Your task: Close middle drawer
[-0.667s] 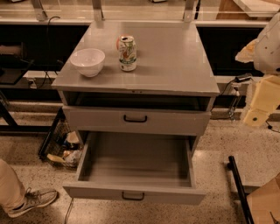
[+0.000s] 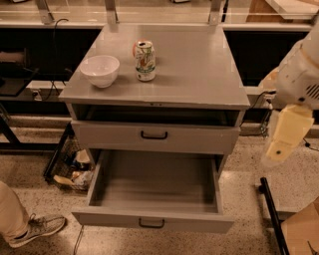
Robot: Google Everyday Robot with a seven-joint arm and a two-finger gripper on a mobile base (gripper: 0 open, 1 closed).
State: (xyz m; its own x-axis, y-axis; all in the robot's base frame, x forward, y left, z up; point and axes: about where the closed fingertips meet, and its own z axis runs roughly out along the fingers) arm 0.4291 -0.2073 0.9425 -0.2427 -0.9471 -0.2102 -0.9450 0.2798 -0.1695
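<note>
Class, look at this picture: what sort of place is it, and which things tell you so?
Probably a lab or workshop: a grey metal cabinet with its middle drawer pulled open, a speckled hard floor, and a long bench behind. The robot's gripper hangs to the cabinet's right, apart from the drawer.

I see the grey middle drawer, its black handle, a white bowl and a green-printed white can on the grey table. My cream end effector hangs at right.

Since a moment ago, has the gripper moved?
Yes. The gripper has moved down and left, nearer the right edge of the cabinet.
</note>
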